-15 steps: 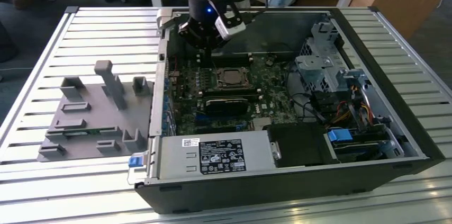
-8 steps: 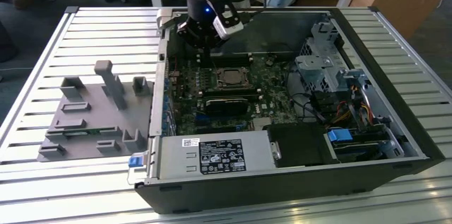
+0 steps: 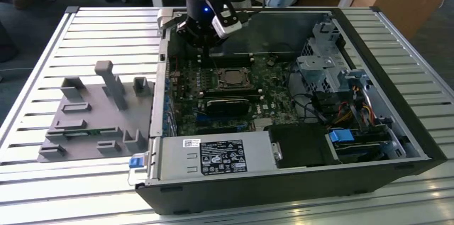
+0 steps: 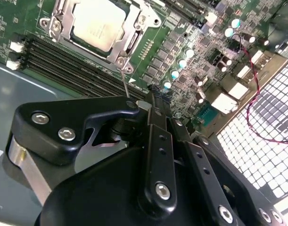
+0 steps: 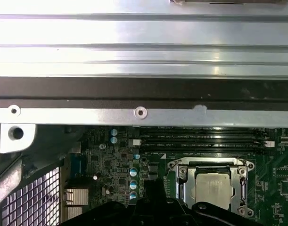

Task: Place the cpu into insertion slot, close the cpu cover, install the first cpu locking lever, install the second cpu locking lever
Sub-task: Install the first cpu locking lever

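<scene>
The cpu [image 4: 96,23] lies flat in the board's socket, its dull silver top showing through the square hole of the cpu cover [image 4: 133,37], which lies down over it. Chip and cover hide the insertion slot beneath. A thin metal locking lever [image 4: 125,80] rises from the socket's corner toward my gripper [image 4: 154,92]. The black fingers look shut, with nothing seen between them. In the exterior view the gripper [image 3: 206,57] hangs over the board just behind the cpu [image 3: 230,77]. The first wrist view shows the cpu [image 5: 212,183] framed by the cover [image 5: 180,186].
Long black memory slots [image 4: 63,61] run beside the socket. A black heatsink-like block [image 3: 227,105] and a power supply [image 3: 212,156] sit nearer the case front, and a drive cage [image 3: 326,71] stands at the exterior view's right. A grey fixture [image 3: 92,113] lies on the slatted table.
</scene>
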Robot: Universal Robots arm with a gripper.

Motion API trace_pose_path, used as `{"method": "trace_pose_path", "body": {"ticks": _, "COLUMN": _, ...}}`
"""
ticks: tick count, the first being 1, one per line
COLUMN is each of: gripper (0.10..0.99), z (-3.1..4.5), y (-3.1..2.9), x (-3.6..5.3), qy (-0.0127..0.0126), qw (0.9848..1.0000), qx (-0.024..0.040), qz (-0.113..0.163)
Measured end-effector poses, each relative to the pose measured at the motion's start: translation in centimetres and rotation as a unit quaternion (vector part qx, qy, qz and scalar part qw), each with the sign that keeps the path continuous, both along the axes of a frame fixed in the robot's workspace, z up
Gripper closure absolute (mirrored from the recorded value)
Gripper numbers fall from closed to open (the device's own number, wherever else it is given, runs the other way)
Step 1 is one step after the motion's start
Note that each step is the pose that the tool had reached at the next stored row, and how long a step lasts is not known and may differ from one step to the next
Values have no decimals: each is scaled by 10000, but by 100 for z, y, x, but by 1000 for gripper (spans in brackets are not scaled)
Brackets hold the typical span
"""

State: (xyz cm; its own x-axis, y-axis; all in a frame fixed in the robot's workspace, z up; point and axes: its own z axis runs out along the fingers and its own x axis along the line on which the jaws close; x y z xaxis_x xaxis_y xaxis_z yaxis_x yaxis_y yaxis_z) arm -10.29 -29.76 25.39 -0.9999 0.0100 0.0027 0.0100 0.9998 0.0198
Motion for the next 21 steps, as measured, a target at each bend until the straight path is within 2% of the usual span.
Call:
{"method": "trace_pose_path", "body": {"ticks": 7, "gripper": 969, "z": -20, "y": 84, "x": -11, "qy": 0, "qw": 10000, "qx": -1, "qz": 0}}
{"method": "trace_pose_path", "body": {"ticks": 11, "gripper": 969, "z": -24, "y": 100, "x": 3, "qy": 0, "qw": 10000, "qx": 0, "qz": 0}}
{"method": "trace_pose_path", "body": {"ticks": 21, "gripper": 969, "z": -35, "y": 104, "x": 199, "qy": 6, "qw": 10000, "qx": 0, "qz": 0}}
